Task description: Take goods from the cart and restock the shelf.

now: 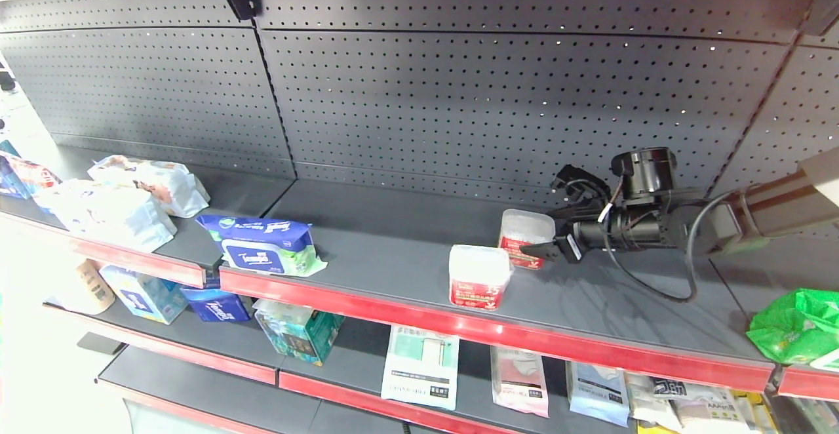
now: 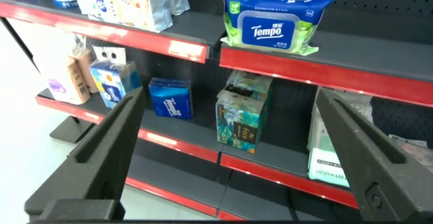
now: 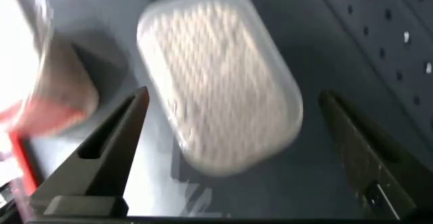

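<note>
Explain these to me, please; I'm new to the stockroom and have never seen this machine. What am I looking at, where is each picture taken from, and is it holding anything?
It is a two-armed robot restocking a shop shelf. The large picture comes from a camera on its head; the two small ones come from cameras on its wrists, looking out between each gripper's dark fingers. On the shelf stand two small red-labelled plastic boxes, the front box near the edge and the rear box behind it, plus a blue wipes pack, white packs and a green bag. The right gripper is open with the rear box between its fingers, not clamped. The left gripper is open and empty, facing the lower shelves.
</note>
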Robot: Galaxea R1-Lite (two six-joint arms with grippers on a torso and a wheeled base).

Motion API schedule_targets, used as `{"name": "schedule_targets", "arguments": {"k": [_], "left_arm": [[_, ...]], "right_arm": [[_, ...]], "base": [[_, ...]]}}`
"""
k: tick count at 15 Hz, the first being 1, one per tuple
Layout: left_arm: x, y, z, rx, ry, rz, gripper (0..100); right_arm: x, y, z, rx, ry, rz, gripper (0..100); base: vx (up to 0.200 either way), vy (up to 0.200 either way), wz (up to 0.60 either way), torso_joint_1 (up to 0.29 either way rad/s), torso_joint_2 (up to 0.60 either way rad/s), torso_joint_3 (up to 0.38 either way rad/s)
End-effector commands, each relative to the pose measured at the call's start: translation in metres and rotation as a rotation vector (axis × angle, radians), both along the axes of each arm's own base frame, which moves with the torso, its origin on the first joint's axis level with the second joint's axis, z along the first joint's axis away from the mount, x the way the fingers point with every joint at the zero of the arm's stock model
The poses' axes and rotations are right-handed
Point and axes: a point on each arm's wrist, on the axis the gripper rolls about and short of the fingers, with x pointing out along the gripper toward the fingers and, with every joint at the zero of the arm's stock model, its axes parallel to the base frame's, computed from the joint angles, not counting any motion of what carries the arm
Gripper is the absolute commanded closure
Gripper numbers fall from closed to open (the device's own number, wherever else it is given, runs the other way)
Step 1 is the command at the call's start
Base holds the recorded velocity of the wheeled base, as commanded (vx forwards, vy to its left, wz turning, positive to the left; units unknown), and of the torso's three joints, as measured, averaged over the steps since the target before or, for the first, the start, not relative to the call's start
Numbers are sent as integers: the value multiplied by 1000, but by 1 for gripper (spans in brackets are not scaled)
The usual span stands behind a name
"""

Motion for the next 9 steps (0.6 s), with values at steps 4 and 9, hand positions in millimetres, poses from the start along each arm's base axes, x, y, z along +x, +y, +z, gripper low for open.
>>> {"name": "schedule_targets", "arguments": {"k": [4, 9], "left_arm": [[0, 0, 0, 0, 1, 0, 0], [0, 0, 0, 0, 1, 0, 0]], "right_arm": [[-21, -26, 10, 3, 7, -58, 0], [-38, -43, -1, -2, 64, -89, 0]], "base": [[0, 0, 0, 0, 0, 0], [0, 0, 0, 0, 0, 0]]}}
